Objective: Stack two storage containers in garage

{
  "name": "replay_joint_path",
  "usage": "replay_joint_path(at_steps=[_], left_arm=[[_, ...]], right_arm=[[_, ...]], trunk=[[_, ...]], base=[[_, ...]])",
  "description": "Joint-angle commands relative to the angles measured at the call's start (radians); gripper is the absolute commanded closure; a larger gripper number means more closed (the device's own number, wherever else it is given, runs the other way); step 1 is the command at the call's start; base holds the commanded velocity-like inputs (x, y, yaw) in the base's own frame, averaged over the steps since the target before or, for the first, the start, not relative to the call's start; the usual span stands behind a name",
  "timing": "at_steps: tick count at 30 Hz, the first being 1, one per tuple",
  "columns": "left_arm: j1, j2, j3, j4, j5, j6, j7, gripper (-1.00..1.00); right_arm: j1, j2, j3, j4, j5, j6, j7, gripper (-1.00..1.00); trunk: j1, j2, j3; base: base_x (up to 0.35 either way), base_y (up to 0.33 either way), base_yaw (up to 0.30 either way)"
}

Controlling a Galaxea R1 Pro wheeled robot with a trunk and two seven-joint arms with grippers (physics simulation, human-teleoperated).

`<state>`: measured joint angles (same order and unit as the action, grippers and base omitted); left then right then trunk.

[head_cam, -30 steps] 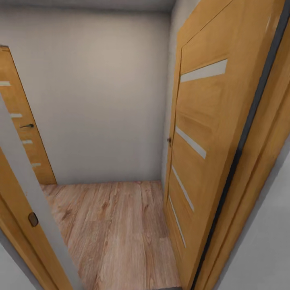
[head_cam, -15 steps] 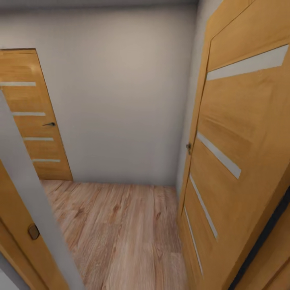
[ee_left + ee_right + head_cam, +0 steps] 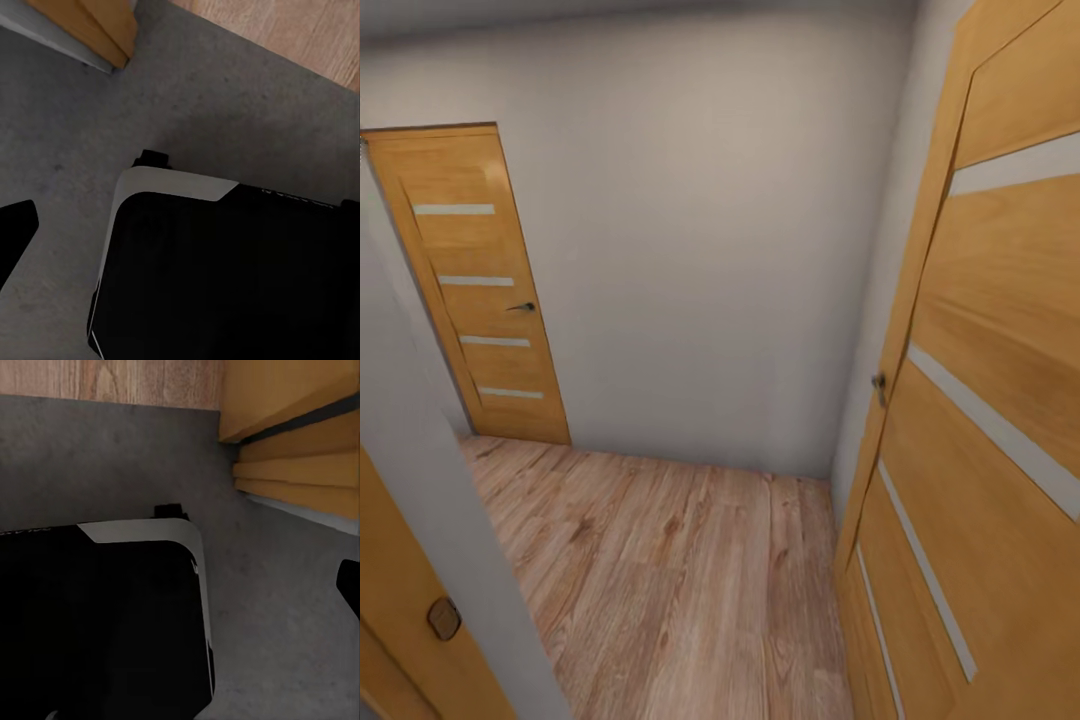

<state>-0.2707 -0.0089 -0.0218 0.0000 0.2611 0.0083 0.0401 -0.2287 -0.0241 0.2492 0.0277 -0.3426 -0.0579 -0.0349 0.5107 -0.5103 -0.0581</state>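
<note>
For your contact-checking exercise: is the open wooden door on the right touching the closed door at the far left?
Apart. The head view shows the open door and the closed door separated by grey wall.

Nothing here can be read: no text, labels, brands, numbers or signs on any door, wall or floor.
</note>
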Motion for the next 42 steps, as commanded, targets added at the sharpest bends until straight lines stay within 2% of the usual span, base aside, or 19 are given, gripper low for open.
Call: replay_joint_path(at_steps=[1,25,35,42], left_arm=[[-0.001,0.0,-0.003,0.0,0.007,0.001,0.003,-1.0],[-0.001,0.0,-0.003,0.0,0.009,0.001,0.003,-1.0],[-0.001,0.0,-0.003,0.0,0.009,0.001,0.003,-1.0],[-0.001,0.0,-0.003,0.0,0.009,0.001,0.003,-1.0]], right_arm=[[-0.001,0.0,0.008,0.003,-0.009,-0.005,0.0,-1.0],[-0.001,-0.002,0.009,0.003,-0.007,-0.006,0.0,-1.0],[-0.001,-0.001,0.009,0.003,-0.009,-0.007,0.0,-1.0],[-0.001,0.0,0.007,0.003,-0.009,-0.008,0.0,-1.0]], trunk=[[0.001,-0.002,-0.002],[0.001,-0.002,-0.002],[0.001,-0.002,-0.002],[0.001,-0.002,-0.002]], base=[[0.103,0.0,0.034],[0.01,0.0,0.003],[0.221,0.0,-0.002],[0.032,0.0,-0.177]])
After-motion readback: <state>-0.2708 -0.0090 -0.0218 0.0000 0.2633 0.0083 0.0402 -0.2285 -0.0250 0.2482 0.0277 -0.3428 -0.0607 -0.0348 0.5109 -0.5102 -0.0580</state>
